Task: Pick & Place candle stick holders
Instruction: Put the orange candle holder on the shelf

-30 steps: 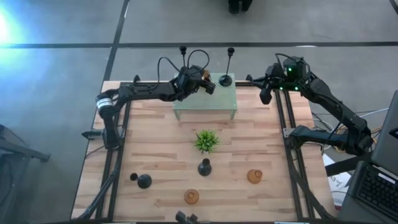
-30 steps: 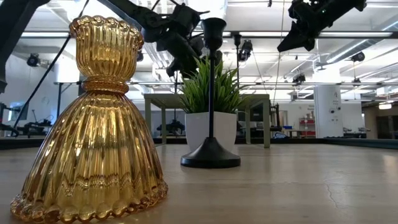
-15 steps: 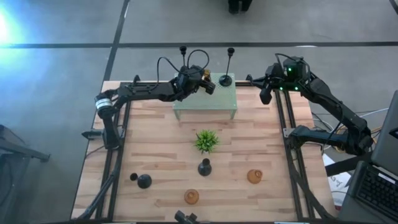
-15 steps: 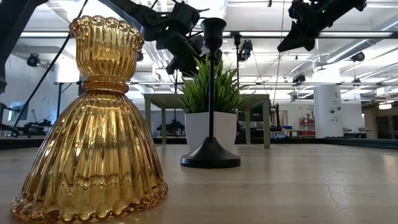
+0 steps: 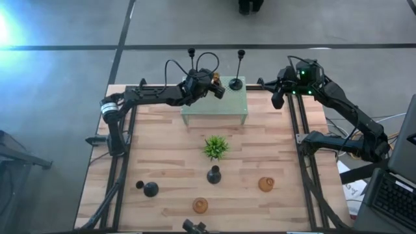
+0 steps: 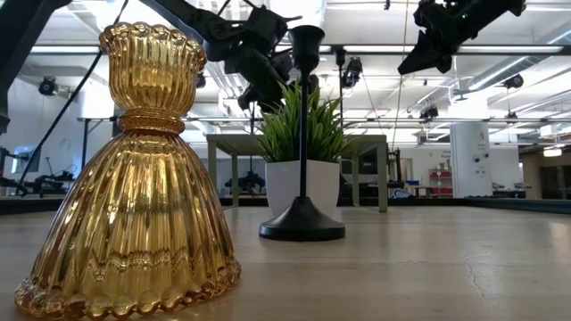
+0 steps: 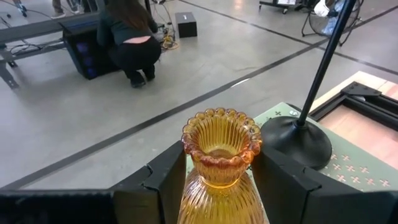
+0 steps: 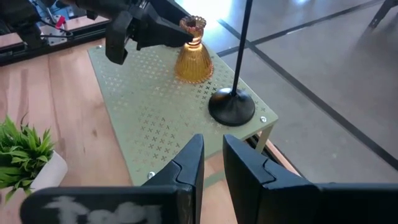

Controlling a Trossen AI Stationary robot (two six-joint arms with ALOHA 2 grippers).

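A grey concrete floor crossed by dark lines is surrounding a pale wooden table [image 5: 169,188], and a person in dark clothes [image 7: 127,37] is crouching on that floor beyond the table's far edge.

At the far middle of the table a pale green perforated metal stand [image 5: 214,112] is sitting. The left gripper [image 7: 217,177] is reaching over the stand's far left part, its two dark fingers [image 7: 165,180] pressing against either side of a squat ribbed amber-orange glass candle holder [image 7: 221,155], which is standing upright on the stand. Just beside it, at the stand's far right corner, a tall thin-stemmed black candle holder with a round base [image 5: 236,83] is standing.

The right gripper [image 5: 277,99] is hanging in the air beside the stand's right end, well apart from the holders; its fingers [image 8: 186,165] are nearly together with only a narrow slit between them, gripping nothing.

A small spiky green plant in a white pot [image 5: 215,147] is sitting in the middle of the table. Nearer the front edge, a second tall black thin-stemmed holder [image 5: 214,174] is standing just in front of the plant, a third such holder [image 5: 151,189] is standing to the left, and two more squat amber glass holders are standing apart, one at front centre [image 5: 200,205] and one to the right [image 5: 266,184].
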